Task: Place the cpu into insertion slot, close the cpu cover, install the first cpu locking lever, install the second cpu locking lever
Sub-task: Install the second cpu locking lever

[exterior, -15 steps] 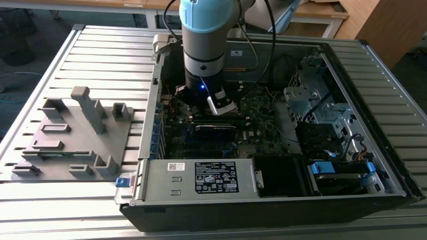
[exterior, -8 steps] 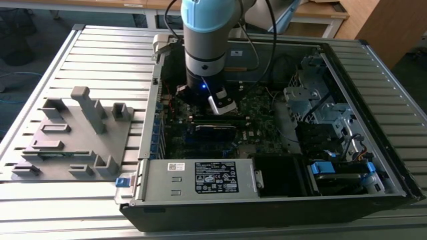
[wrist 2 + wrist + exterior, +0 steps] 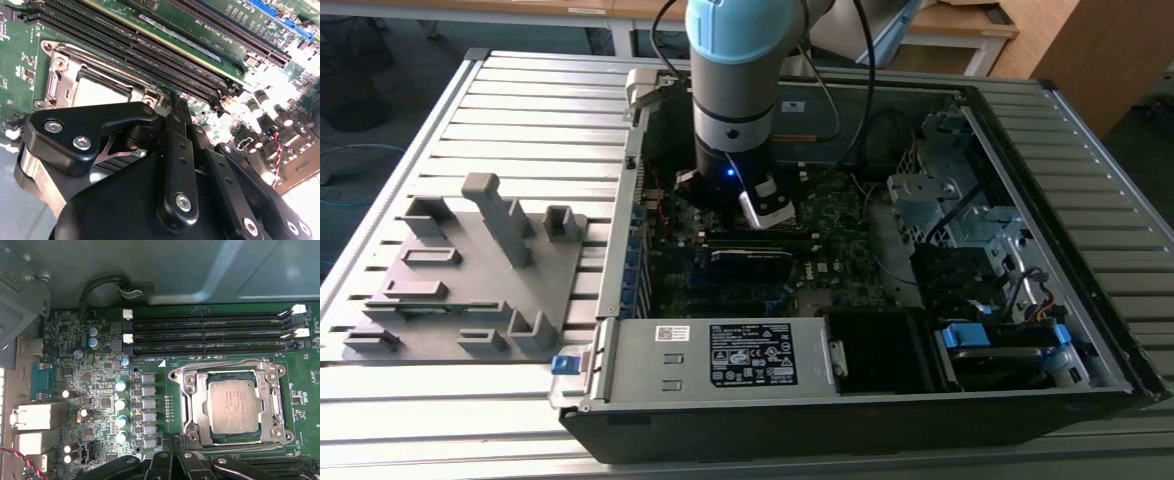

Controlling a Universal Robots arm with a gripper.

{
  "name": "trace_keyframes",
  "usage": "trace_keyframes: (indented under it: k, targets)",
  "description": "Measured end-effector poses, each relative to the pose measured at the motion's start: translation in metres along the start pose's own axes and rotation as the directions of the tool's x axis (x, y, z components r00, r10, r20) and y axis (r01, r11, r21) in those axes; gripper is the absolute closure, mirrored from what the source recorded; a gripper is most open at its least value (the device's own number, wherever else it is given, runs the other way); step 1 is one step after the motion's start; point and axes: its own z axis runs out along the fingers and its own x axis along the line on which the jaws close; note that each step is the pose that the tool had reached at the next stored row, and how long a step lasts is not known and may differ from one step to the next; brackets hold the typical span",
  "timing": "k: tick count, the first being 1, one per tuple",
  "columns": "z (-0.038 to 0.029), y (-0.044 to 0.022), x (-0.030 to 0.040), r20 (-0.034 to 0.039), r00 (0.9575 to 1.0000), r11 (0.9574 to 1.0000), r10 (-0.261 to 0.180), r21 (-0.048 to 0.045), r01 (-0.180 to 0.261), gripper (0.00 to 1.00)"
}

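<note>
In the exterior view, a grey fixture plate (image 3: 460, 275) with upright blocks lies on the slatted table (image 3: 400, 150) at the exterior view's left, beside the open computer case (image 3: 881, 400). The arm (image 3: 744, 90) reaches down into the case over the motherboard (image 3: 827, 225), with the power supply box (image 3: 714, 355) at the case's near edge and the drive cage (image 3: 947, 195) towards the exterior view's right. In the first wrist view, four capacitors (image 3: 120, 386) stand in a column beside a row of grey chokes (image 3: 149, 404); four memory slots (image 3: 207, 332) run above the insertion slot (image 3: 187, 405). The cpu (image 3: 235, 406) sits in the slot, and the cpu cover (image 3: 272, 405) lies closed around it, its silver frame bordering the chip. The gripper (image 3: 172, 440) hangs just beside the slot's edge, its black fingers (image 3: 192, 460) drawn together on nothing. In the second wrist view the gripper's linkage (image 3: 175, 165) blocks most of the socket (image 3: 65, 75).
</note>
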Motion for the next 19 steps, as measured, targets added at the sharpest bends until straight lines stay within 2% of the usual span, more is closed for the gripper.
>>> trace_keyframes:
  k: [3, 4, 7, 13, 19]
  targets:
    - [0.0, 0.0001, -0.0003, 0.0001, 1.0, 1.0, 0.0, 0.0021, 0.0, 0.9]
    - [0.0, 0.0002, -0.0004, 0.0004, 1.0, 1.0, 0.0, 0.0053, 0.0, 0.9]
    - [0.0, 0.0002, -0.0004, 0.0015, 1.0, 0.9997, -0.001, 0.0242, 0.001, 0.9]
    - [-0.0021, 0.0005, -0.0004, 0.0017, 1.0, 0.9997, -0.001, 0.0259, 0.001, 0.9]
    - [-0.0154, 0.0023, -0.0006, 0.0016, 1.0, 0.9997, -0.001, 0.026, 0.001, 0.9]
